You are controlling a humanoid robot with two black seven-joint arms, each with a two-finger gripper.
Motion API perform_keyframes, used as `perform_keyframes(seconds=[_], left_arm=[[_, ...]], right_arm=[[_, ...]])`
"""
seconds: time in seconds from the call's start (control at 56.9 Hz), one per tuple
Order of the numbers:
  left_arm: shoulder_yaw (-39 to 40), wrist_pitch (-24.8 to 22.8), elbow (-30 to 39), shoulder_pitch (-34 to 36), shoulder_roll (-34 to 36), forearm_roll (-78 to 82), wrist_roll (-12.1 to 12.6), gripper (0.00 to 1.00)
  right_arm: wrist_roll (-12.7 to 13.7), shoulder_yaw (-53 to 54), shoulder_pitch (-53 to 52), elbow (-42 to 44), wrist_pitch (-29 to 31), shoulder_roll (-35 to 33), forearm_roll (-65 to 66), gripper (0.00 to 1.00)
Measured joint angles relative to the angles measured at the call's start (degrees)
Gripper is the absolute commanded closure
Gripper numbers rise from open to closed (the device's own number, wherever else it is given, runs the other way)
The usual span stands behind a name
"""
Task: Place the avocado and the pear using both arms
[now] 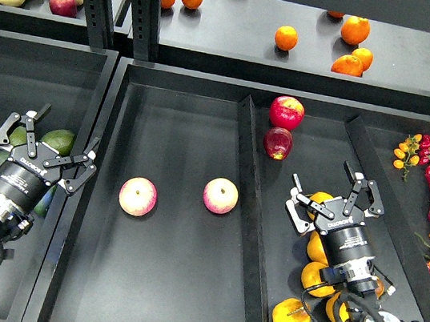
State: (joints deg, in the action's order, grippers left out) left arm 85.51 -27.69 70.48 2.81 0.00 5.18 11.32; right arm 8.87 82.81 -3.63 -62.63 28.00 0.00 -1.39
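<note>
Pear [291, 318] below spread right fingers [369, 202]; avocado [58, 140] between spread left fingers [78, 158].

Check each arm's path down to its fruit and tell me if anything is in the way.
Nothing visible is. The left gripper hangs open right over the avocado in the left bin. The right gripper hangs open over the pear atop the yellow-orange pile; only neighbouring fruit crowds beside each.

matte black trays [156, 282]; glossy red apples [286, 112]; avocado [58, 140] dull green; pear [290, 318] smooth golden skin.
</note>
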Motion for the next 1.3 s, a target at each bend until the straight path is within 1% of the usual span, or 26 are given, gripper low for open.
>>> perform_keyframes(seconds=[0.158, 0.193, 0.334, 0.492, 0.791, 1.195, 1.3], left_arm=[[0.0, 4.4, 2.6, 0.0, 0.0, -0.2, 0.0, 0.00], [0.0, 5.3, 3.5, 0.0, 0.0, -0.2, 0.0, 0.00], [0.1, 5.6, 4.1, -0.1, 0.0, -0.2, 0.0, 0.00], [0.4, 5.5, 4.5, -0.8, 0.0, -0.2, 0.0, 0.00], [0.4, 5.9, 5.3, -1.0, 0.0, -0.1, -0.2, 0.00], [0.2, 5.8, 5.5, -1.1, 0.0, -0.2, -0.3, 0.00], [0.2, 5.8, 5.5, -1.1, 0.0, -0.2, -0.6, 0.00]], right_arm=[[-0.2, 1.1, 0.0, -0.5, -0.2, 0.0, 0.0, 0.00], [-0.4, 1.8, 0.0, -1.5, -1.9, 0.0, -0.1, 0.00], [-0.4, 1.6, -0.2, -4.7, -9.1, 0.0, -0.3, 0.00], [-0.2, 1.3, -0.7, -5.9, -14.2, 0.0, -1.2, 0.00], [-0.2, 2.0, -1.3, -7.0, -15.3, 0.0, -0.9, 0.00], [-0.3, 3.1, -1.4, -8.0, -13.7, 0.0, 1.7, 0.00], [-0.3, 3.2, -1.4, -8.0, -13.4, 0.0, 1.8, 0.00]])
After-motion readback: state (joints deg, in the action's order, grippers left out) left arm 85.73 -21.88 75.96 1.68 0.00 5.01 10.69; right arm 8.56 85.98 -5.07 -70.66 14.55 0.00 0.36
